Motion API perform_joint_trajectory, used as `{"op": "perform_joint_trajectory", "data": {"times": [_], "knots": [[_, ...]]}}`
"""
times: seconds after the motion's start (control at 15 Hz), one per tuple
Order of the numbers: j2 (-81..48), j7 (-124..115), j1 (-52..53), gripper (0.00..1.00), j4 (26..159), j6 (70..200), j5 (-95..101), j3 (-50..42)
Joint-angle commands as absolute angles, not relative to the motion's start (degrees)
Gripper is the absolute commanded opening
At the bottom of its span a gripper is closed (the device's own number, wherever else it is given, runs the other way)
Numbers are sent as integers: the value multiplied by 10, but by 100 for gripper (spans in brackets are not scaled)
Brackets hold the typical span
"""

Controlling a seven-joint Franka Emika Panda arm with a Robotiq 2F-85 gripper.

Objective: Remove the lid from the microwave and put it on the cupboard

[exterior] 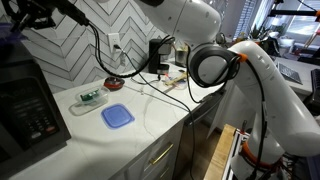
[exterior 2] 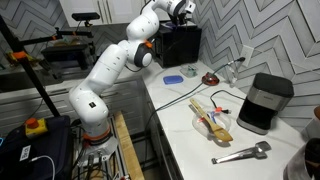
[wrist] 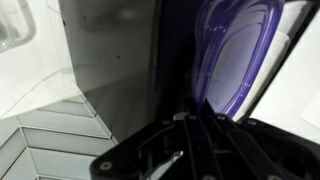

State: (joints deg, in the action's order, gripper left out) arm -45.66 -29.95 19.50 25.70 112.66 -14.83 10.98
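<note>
The dark blue-purple lid fills the upper right of the wrist view, lying roughly flat on top of the microwave, with its rim running between my gripper's fingers. The gripper looks shut on that rim. In both exterior views the gripper is high up over the black microwave. A bluish patch next to it may be the lid. The white-topped cupboard runs alongside the microwave. The microwave's dark side wall is close to the gripper.
A flat light-blue square lid lies on the counter. Also there are a clear container, a red bowl, a black appliance, a tub of wooden utensils, metal tongs and loose cables.
</note>
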Motion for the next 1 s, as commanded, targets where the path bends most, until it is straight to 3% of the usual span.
{"op": "perform_joint_trajectory", "data": {"times": [0.0,0.27,0.93], "knots": [[-444,-284,163,2,256,1195,-200,147],[-410,-267,117,2,266,1169,-234,166],[-340,-417,41,2,278,843,-262,151]]}}
